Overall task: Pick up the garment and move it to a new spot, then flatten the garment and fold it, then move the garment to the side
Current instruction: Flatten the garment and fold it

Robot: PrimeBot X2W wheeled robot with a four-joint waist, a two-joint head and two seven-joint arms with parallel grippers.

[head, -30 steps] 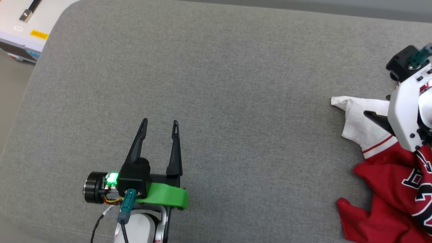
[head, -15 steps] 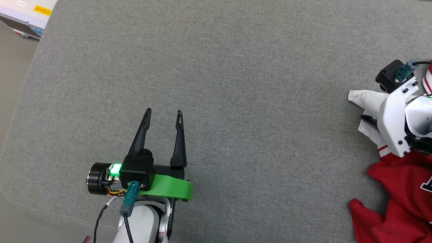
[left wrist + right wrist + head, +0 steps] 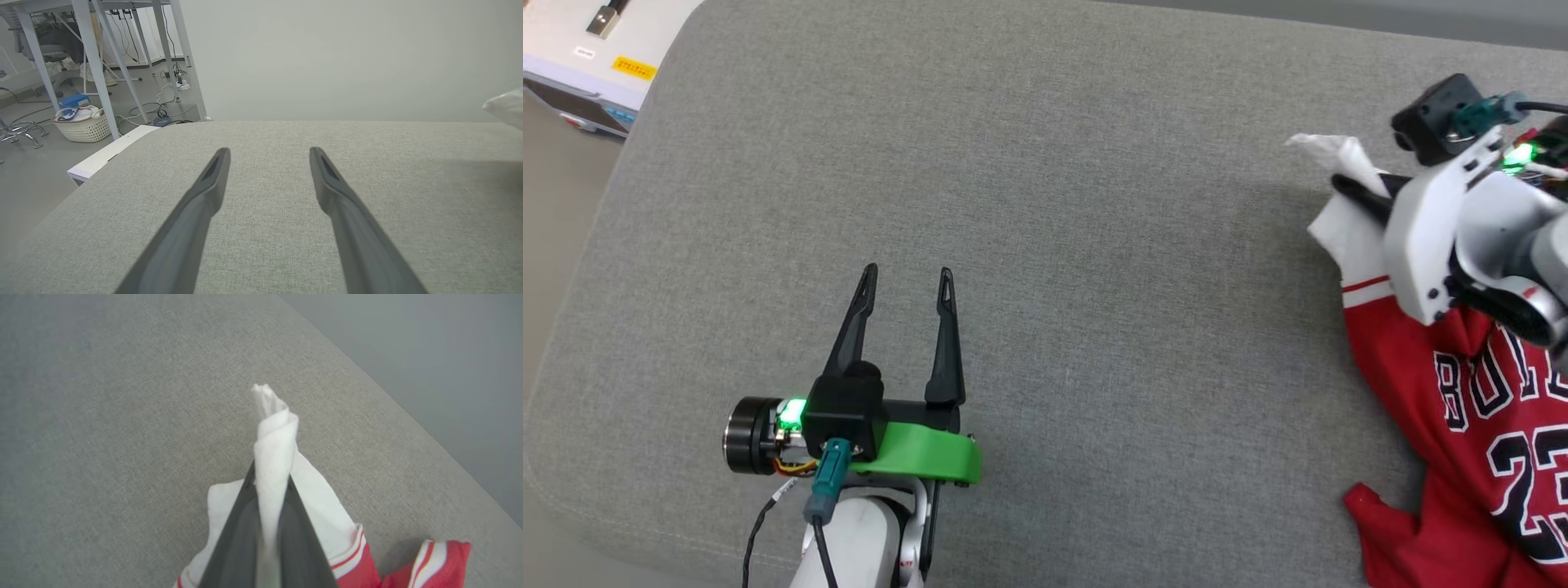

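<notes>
The garment (image 3: 1462,392), a red jersey T-shirt with white sleeves and black lettering, lies crumpled at the right edge of the grey cushion (image 3: 1045,204). My right gripper (image 3: 1339,184) is shut on its white sleeve (image 3: 273,433), which stands pinched between the two dark fingers (image 3: 241,522) and is lifted off the surface. Red-white striped trim (image 3: 347,555) hangs below the grip. My left gripper (image 3: 907,282) hovers open over bare cushion at the lower left, far from the garment, with nothing between its fingers (image 3: 204,204).
The cushion's rounded left edge (image 3: 572,269) drops to the floor. A white table corner (image 3: 588,49) stands at the upper left. In the left wrist view, table legs (image 3: 98,69), cables and a woven basket (image 3: 81,124) stand beyond the cushion. A plain wall (image 3: 347,57) rises behind.
My right gripper has shut on the white sleeve and raised it, pulling the garment up so its lettering shows. The head camera shifted. The left gripper has stayed open in place.
</notes>
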